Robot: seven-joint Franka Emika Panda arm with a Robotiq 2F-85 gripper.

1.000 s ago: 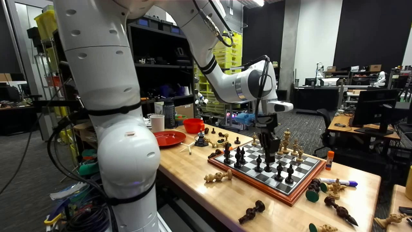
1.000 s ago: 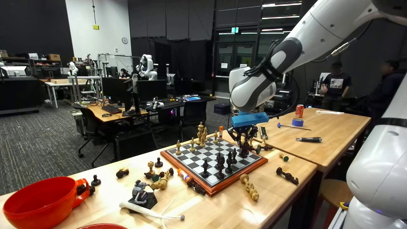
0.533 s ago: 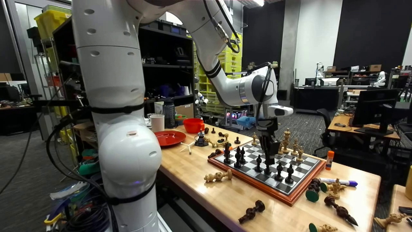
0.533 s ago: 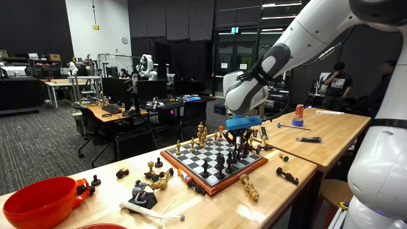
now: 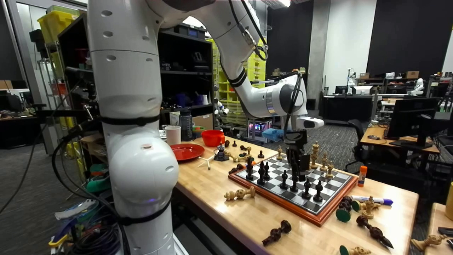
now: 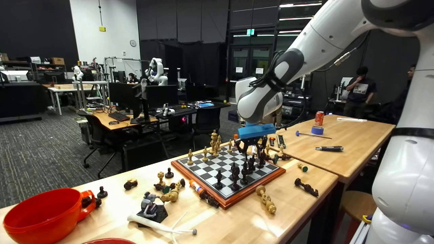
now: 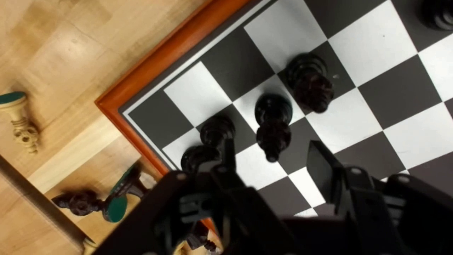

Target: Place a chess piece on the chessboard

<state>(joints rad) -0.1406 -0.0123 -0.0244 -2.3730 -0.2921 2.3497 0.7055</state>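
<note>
The claw (image 7: pixel 274 157) hangs spread over the chessboard (image 6: pixel 210 169), where one upright dark chess piece (image 7: pixel 274 120) shows between its fingertips (image 7: pixel 319 166) in the wrist view. Two more dark pieces (image 7: pixel 216 130) crowd one finger (image 7: pixel 229 156); I cannot tell if they touch. In an exterior view seven dark pieces (image 5: pixel 261 173) stand on the board. The wooden worktop (image 5: pixel 212 182) carries one red plate (image 5: pixel 187 151), one red cup (image 6: pixel 44 215); grey carpet (image 6: pixel 51 145) lies beyond.

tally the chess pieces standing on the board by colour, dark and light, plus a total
Dark pieces: 7
Light pieces: 6, some overlapping in view
Total standing on the chessboard: 13
</note>
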